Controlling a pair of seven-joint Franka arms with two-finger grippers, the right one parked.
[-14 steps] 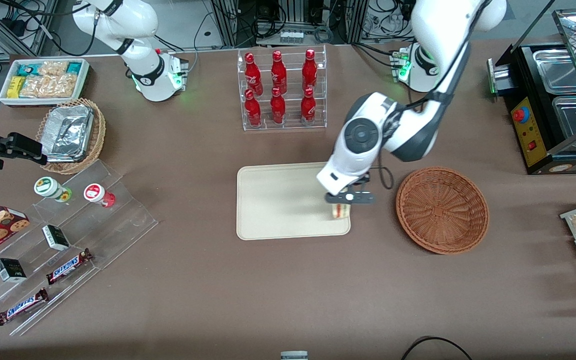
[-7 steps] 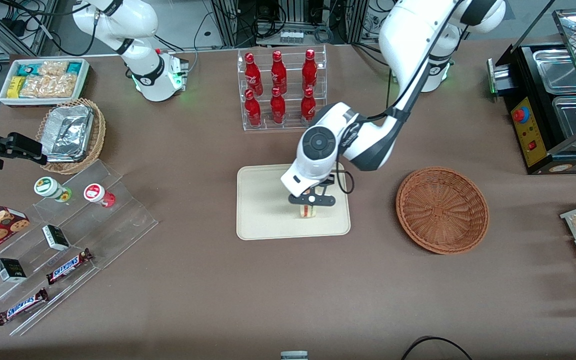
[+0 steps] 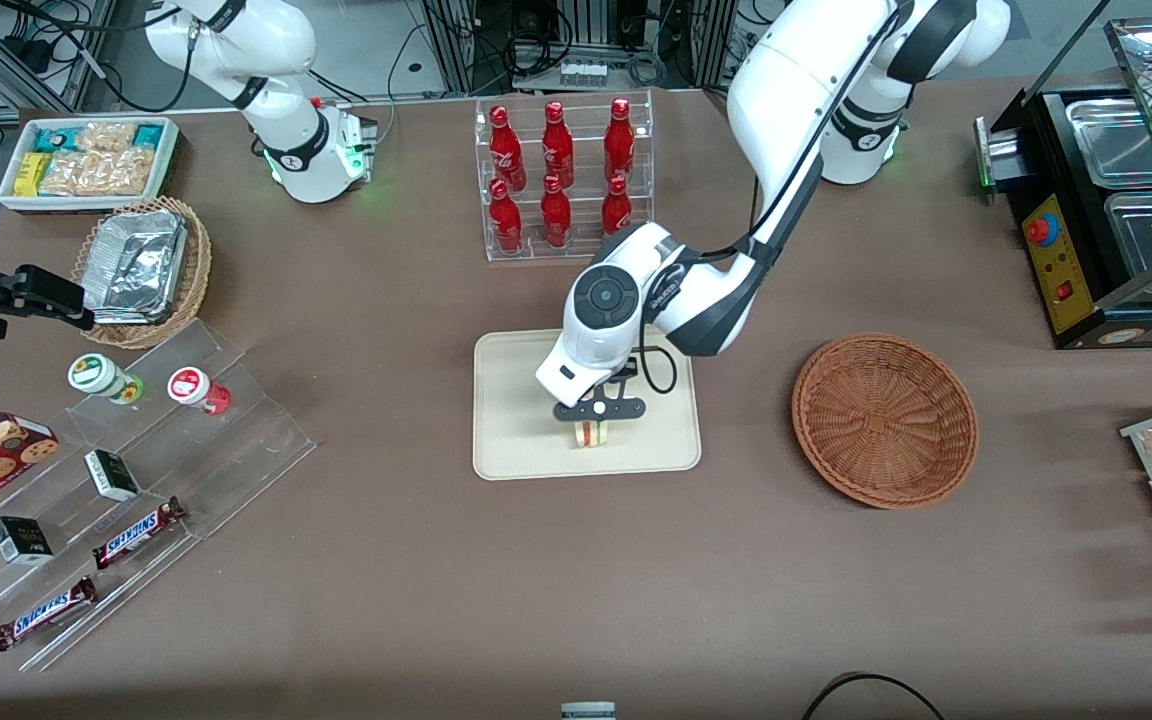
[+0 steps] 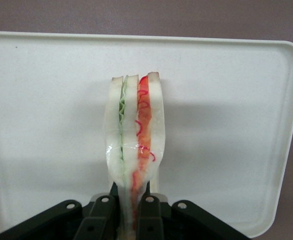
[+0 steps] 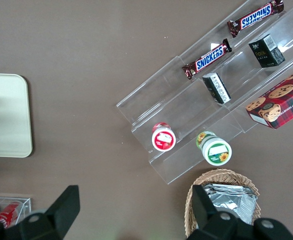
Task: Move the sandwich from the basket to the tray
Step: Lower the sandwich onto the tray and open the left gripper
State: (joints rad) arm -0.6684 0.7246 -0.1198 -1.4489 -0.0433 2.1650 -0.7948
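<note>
I've got the wide brown table spread out under me, and over its middle sits the flat cream-beige rectangular tray with rounded corners and a low rim, while the round, shallow, reddish-brown woven wicker basket lies well apart, toward the working arm's end, with nothing visible inside it. My pincer hangs over the part of the tray nearer the front camera, and it is closed tight on the small triangular sandwich wedge of pale bread with red, orange and green filling. From the wrist camera I see the sandwich standing on edge between the two black fingers, pinched at its narrow end, the bread faces pressed in there and flaring wider farther out over the tray. I can't tell whether its lower edge is touching the tray yet. It reads to me as very light and soft, easy to crush; there seems to be a thin clear wrap around it, so it could be a bit slippery. I'd say the bread faces are the right place to hold, as now, squeezing the layers together and not apart. On release, a wedge balanced on edge will likely tip over, which should be harmless on that flat tray.
</note>
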